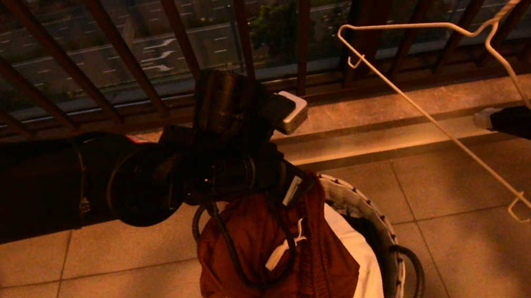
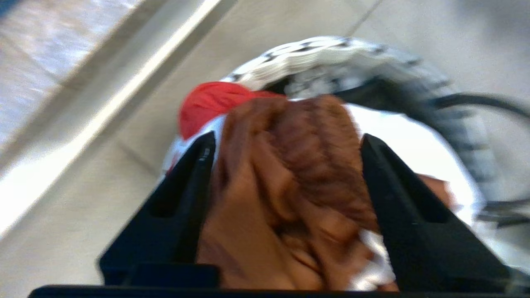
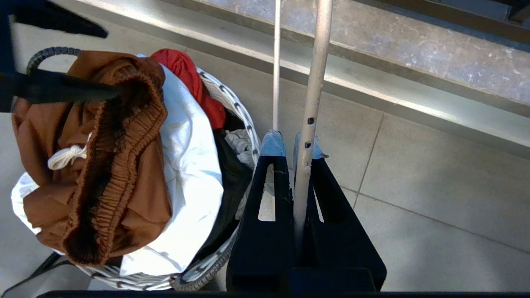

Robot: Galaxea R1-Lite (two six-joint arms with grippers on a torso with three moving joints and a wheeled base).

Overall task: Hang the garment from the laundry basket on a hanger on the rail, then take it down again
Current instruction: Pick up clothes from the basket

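Note:
The rust-brown garment (image 1: 283, 263) lies bunched on top of the laundry basket (image 1: 358, 198), its white drawstring showing. My left arm (image 1: 225, 166) reaches down over it. In the left wrist view my left gripper (image 2: 287, 140) is open, one black finger on each side of the garment's (image 2: 290, 186) gathered waistband. At the right, my right gripper (image 1: 484, 119) is shut on one wire of the white hanger (image 1: 456, 140), which it holds up in the air. The right wrist view shows that hanger (image 3: 308, 124) clamped in my right gripper (image 3: 290, 140), beside the basket (image 3: 232, 107). The rail is out of view.
A dark brown barred railing (image 1: 122, 49) runs across the back, above a stone ledge (image 1: 398, 112). In the basket a white cloth (image 3: 190, 174) and a red cloth (image 3: 182, 70) lie under the shorts. A dark handle loop (image 1: 415, 269) sticks out on the basket's right. Tiled floor lies all round.

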